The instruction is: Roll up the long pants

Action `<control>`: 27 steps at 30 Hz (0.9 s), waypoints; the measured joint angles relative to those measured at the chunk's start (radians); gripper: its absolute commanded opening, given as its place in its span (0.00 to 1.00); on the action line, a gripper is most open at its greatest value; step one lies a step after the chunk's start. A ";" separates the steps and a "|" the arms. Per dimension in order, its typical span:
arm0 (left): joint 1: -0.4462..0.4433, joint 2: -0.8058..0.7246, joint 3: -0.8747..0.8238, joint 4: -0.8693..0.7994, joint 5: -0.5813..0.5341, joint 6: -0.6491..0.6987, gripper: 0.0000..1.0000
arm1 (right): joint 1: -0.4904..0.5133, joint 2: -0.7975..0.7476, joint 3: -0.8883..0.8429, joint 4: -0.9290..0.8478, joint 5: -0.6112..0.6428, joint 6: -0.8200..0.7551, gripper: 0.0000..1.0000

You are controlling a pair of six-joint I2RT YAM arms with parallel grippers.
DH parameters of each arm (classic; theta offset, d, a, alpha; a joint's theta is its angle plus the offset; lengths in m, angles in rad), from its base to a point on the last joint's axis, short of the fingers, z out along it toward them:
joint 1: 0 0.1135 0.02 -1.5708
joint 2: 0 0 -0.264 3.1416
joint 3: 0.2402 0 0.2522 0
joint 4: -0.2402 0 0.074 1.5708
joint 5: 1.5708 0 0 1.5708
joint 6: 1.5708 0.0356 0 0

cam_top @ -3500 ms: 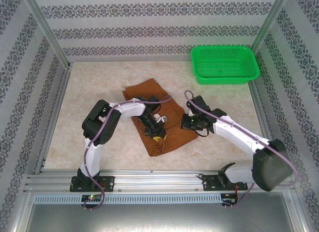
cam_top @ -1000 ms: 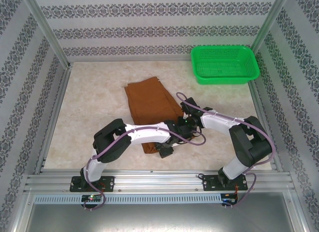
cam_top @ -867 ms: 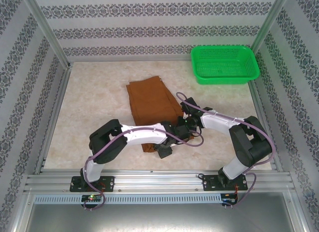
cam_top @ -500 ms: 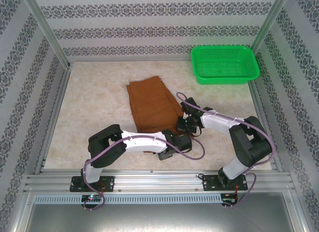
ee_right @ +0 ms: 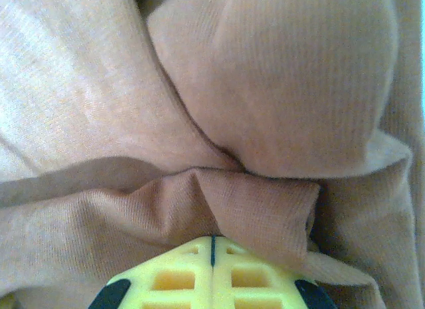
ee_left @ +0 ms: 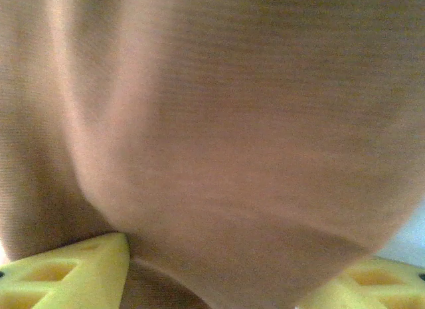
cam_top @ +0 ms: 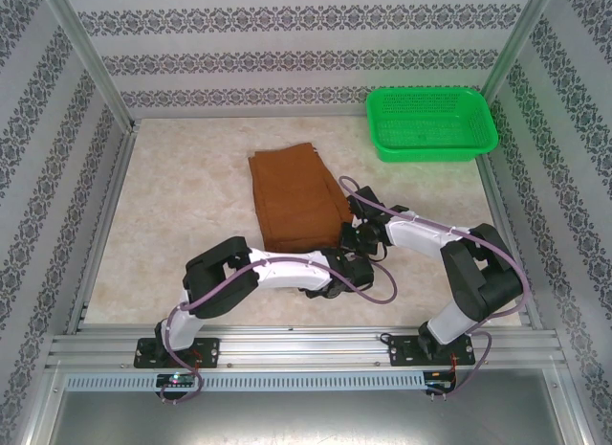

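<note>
The long pants (cam_top: pixel 295 198) lie as a folded rust-brown slab mid-table, their near end bunched where both grippers meet. My left gripper (cam_top: pixel 330 277) reaches across low at that near end. In the left wrist view its yellow fingers (ee_left: pixel 73 272) stand wide apart, and a thick bulge of the pants (ee_left: pixel 226 143) swells between them; the left gripper (ee_left: pixel 232 272) is open astride it. My right gripper (cam_top: pixel 357 236) sits at the pants' near right corner. In the right wrist view the right gripper (ee_right: pixel 212 241) is shut, its tips pressed against a raised fold of the pants (ee_right: pixel 259 203).
An empty green basket (cam_top: pixel 435 153) stands at the back right. Metal posts and patterned walls frame the table. Bare tabletop (cam_top: pixel 172 215) stretches to the left of the pants, and more lies between the pants and the basket.
My left gripper stayed at the pants' near end, jaws widening. The brown cloth has shortened at that end and shifted slightly right. Over the last second the right gripper stayed put.
</note>
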 measured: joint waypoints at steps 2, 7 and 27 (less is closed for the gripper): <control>0.000 0.006 0.008 -0.004 -0.008 0.017 0.66 | 0.000 -0.002 -0.002 0.000 0.002 0.003 0.00; 0.008 0.026 0.042 -0.034 0.007 0.063 0.64 | 0.000 -0.013 -0.013 0.008 0.003 0.004 0.00; 0.156 0.031 0.142 -0.135 0.286 0.067 0.00 | -0.099 -0.110 0.009 -0.006 0.087 0.004 0.20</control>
